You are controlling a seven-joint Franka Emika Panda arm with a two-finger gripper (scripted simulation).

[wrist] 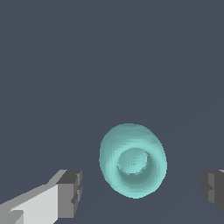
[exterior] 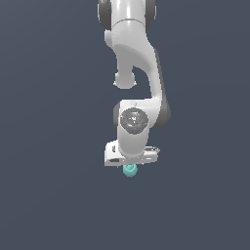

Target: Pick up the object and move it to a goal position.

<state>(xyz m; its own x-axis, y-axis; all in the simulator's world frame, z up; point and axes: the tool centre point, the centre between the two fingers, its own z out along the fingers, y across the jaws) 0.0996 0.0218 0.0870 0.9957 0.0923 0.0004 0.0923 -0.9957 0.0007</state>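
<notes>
The object [wrist: 132, 160] is a small teal rounded blob with a ring-like dimple facing the wrist camera. It lies between my two dark fingertips [wrist: 70, 192], with clear gaps on both sides. My gripper [wrist: 142, 190] is open and touches nothing. In the exterior view the object [exterior: 130, 170] peeks out just below the white hand, and the gripper [exterior: 130, 165] hangs straight above it, fingers mostly hidden by the hand.
The white arm [exterior: 136, 63] reaches down from the top of the exterior view. A plain dark grey-blue surface [exterior: 49, 195] fills everything else in view.
</notes>
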